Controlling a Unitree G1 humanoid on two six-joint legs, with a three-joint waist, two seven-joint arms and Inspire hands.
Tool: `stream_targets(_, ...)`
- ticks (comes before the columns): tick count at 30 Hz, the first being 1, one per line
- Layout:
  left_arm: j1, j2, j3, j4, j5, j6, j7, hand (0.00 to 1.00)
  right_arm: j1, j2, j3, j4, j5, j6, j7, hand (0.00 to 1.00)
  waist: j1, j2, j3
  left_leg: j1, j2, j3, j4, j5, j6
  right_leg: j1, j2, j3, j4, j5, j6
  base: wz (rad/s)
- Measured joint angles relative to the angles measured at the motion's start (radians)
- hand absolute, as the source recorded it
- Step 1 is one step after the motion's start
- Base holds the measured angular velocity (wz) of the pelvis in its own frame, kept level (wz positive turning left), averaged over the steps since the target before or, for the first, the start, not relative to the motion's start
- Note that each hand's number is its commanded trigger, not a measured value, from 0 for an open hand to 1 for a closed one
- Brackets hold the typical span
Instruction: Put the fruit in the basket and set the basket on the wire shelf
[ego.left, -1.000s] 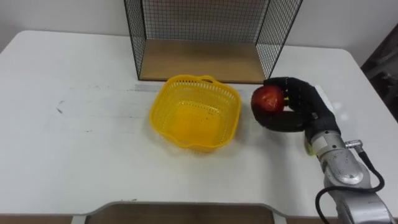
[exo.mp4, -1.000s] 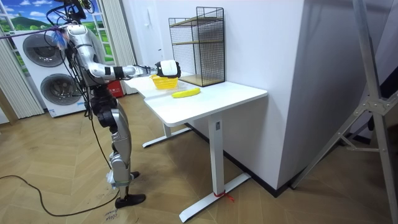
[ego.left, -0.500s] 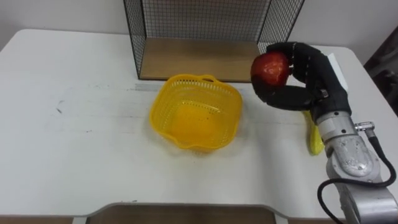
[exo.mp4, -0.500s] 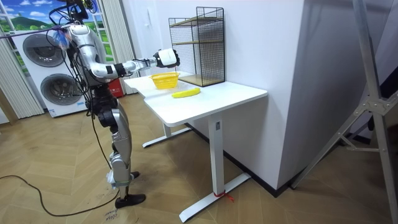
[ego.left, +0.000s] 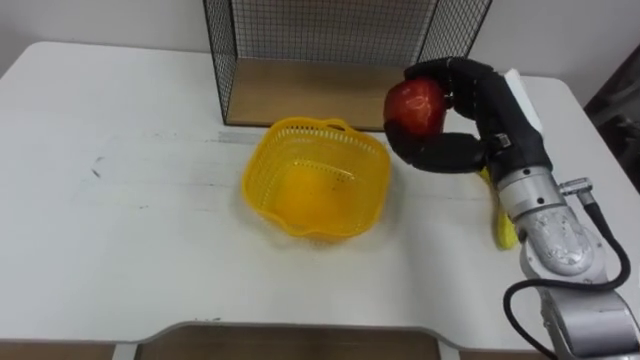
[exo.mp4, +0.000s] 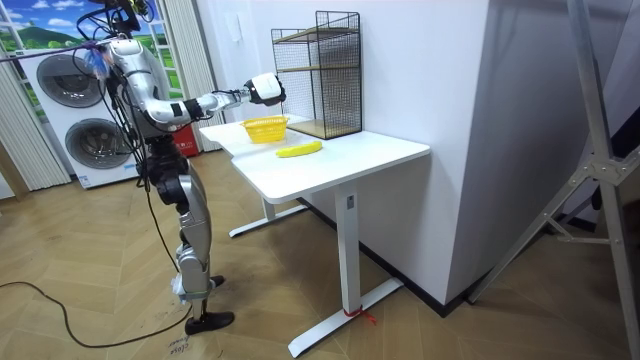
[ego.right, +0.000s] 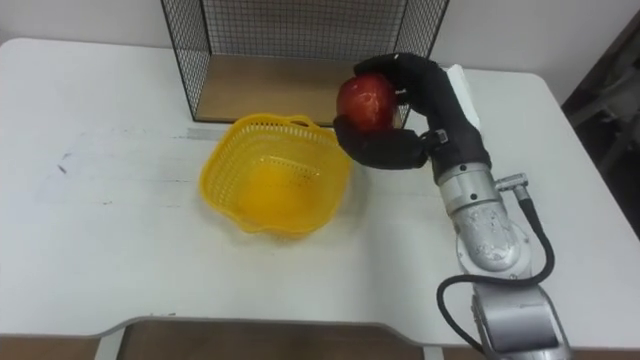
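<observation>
Up above the counter (ego.left: 120, 230), your right hand (ego.left: 495, 110) has its fingers (ego.left: 455, 72) curled tight round the red apple (ego.left: 415, 104). You hold the apple in the air, just by the right rim of the yellow basket (ego.left: 268, 160). The banana (ego.left: 503, 225) lies on the counter beside your arm. The wire shelf (ego.left: 320, 95) stands behind the basket.

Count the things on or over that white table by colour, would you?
Red: 1, the apple, held in the right hand.
Yellow: 2, the basket and the banana.
Black: 1, the wire shelf.
Total: 4.
</observation>
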Motion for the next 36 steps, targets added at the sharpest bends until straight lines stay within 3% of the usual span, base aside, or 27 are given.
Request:
stream_targets(11,-0.001,0.003,0.000,-0.003,0.006,0.000,-0.011,0.00,0.000,0.017,0.081,-0.017,-0.076,0.014,0.079,1.00,0.023,-0.002,-0.0013,0.000,0.000,0.001,0.003,0.000,0.000,0.004,-0.001,-0.001,0.000,0.000,0.000,0.00)
stream_targets(20,-0.004,0.019,-0.021,-0.003,0.005,0.000,-0.015,0.00,0.000,0.016,0.113,-0.033,-0.082,0.045,0.111,1.00,0.033,-0.011,-0.0075,-0.001,0.000,-0.001,-0.001,0.000,0.000,0.005,-0.001,-0.001,0.000,0.000,0.000,0.00)
stream_targets(24,-0.005,0.022,-0.029,-0.002,0.006,0.000,-0.018,0.00,0.001,0.015,0.150,-0.032,-0.081,0.045,0.113,1.00,0.037,-0.009,-0.0038,0.002,0.000,-0.001,0.002,0.000,0.000,0.007,0.000,0.002,-0.001,0.000,0.000,0.00)
stream_targets(25,-0.005,0.021,-0.030,-0.002,0.006,0.000,-0.018,0.00,0.001,0.015,0.160,-0.031,-0.082,0.045,0.119,0.74,0.039,-0.007,-0.0022,0.003,0.000,0.000,0.002,0.000,0.000,0.008,0.000,0.004,-0.001,0.000,0.000,0.00)
stream_targets(26,-0.005,0.021,-0.030,-0.002,0.006,0.000,-0.018,0.00,0.001,0.015,0.166,-0.029,-0.081,0.045,0.119,0.35,0.041,-0.007,-0.0011,0.003,0.000,0.000,0.002,0.000,0.000,0.008,0.000,0.005,-0.001,0.000,0.000,0.00)
stream_targets(27,-0.004,0.021,-0.030,-0.001,0.006,0.000,-0.018,0.00,0.001,0.014,0.180,-0.025,-0.081,0.045,0.120,0.04,0.043,-0.005,0.0001,0.003,0.000,0.000,0.001,0.000,0.000,0.007,0.000,0.006,-0.001,0.000,0.000,0.00)
stream_targets(30,-0.005,0.020,-0.030,-0.003,0.007,0.001,-0.017,0.00,0.002,0.015,0.192,-0.017,-0.081,0.045,0.141,0.00,0.045,-0.001,0.0055,0.000,0.000,0.000,-0.003,0.000,0.000,0.005,0.000,0.007,-0.001,0.000,0.000,0.00)
stream_targets(36,-0.002,0.019,-0.030,-0.004,0.008,0.001,-0.014,0.00,0.002,0.015,0.193,0.011,-0.083,0.051,0.150,0.00,0.050,-0.001,0.0054,-0.003,0.000,-0.001,-0.002,0.000,0.000,0.001,0.001,0.008,-0.001,0.000,0.000,0.00)
